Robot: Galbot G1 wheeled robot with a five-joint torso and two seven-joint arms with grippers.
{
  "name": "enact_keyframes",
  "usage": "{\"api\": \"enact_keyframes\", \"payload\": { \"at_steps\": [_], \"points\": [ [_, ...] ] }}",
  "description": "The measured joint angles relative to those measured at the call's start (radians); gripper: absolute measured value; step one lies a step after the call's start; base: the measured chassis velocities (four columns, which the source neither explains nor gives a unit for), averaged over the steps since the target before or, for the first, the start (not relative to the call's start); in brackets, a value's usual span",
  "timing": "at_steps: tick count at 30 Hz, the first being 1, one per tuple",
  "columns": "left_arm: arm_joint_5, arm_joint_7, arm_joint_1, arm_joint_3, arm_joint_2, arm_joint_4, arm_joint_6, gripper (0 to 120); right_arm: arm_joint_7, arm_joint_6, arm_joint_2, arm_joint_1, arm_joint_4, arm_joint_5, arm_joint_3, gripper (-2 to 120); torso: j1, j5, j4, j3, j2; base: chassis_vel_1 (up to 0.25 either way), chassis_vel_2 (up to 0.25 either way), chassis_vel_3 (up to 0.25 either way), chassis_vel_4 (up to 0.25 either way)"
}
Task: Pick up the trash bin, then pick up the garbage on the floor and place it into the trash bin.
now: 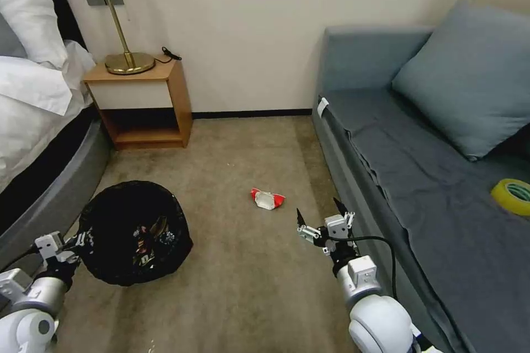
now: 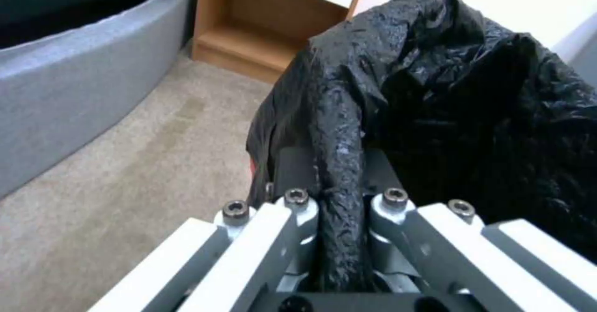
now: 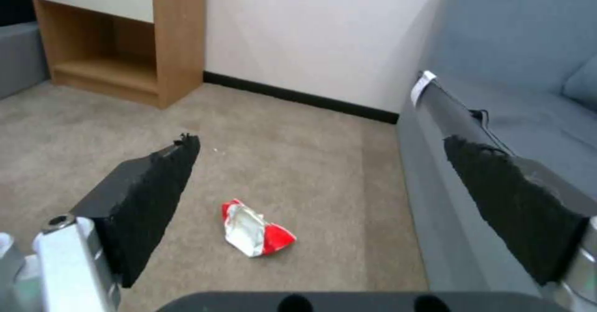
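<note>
**Bin held at left, one wrapper on the carpet**

No brand or writing can be read on anything in view. A small white tag (image 1: pixel 322 106) is seen on the sofa (image 1: pixel 419 176) edge, but any print on it is too small to tell.

The bin (image 1: pixel 132 231) is held low at the robot's left, beside the bed (image 1: pixel 33 121), with its mouth tilted up toward the head camera. Its black liner hides the body, and several litter pieces are seen inside, too dark to be named. The left gripper (image 1: pixel 74 242) is clamped on the bin's near rim; in the left wrist view a fold of liner (image 2: pixel 339 172) is pinched between the closed jaws.

The wrapper (image 1: pixel 267 199), red and white, lies crumpled on the carpet (image 1: pixel 232 287), between the bin and the sofa and well apart from both. Its long axis runs roughly across the head view, the red ends pointing left and right and the white middle facing up. In the right wrist view it (image 3: pixel 255 228) is seen between the two fingers (image 3: pixel 149 195), farther off on the floor.

The right gripper (image 1: pixel 323 215) is held above the carpet just short of the wrapper, close beside the sofa front, its jaws spread wide with nothing between them.

A nightstand (image 1: pixel 144 100) with a lamp (image 1: pixel 118 16) stands against the far wall. A yellow tape roll (image 1: pixel 512 196) lies on the sofa seat.
</note>
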Motion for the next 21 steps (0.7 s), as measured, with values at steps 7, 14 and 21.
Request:
{"api": "enact_keyframes", "payload": {
  "at_steps": [7, 14, 21],
  "points": [
    [0.000, 0.000, -0.002, 0.001, 0.001, 0.001, 0.000, 5, -0.003, 0.000, 0.001, 0.008, -0.008, 0.001, -0.004, 100, 0.000, 0.0001, -0.0001, 0.000, 0.000, -0.100, 0.085, 0.080, -0.091],
    [-0.001, -0.001, -0.003, 0.001, 0.002, 0.001, 0.000, 5, -0.003, -0.002, 0.001, 0.020, -0.014, 0.008, -0.010, 100, 0.000, 0.0001, -0.0001, 0.000, 0.000, -0.135, 0.133, 0.133, -0.132],
    [-0.002, -0.001, -0.002, 0.000, 0.001, 0.000, 0.000, 5, -0.005, -0.008, -0.005, 0.024, -0.016, 0.009, -0.018, 100, 0.000, 0.0000, -0.0001, 0.000, 0.000, -0.171, 0.174, 0.159, -0.176]
  ]
}}
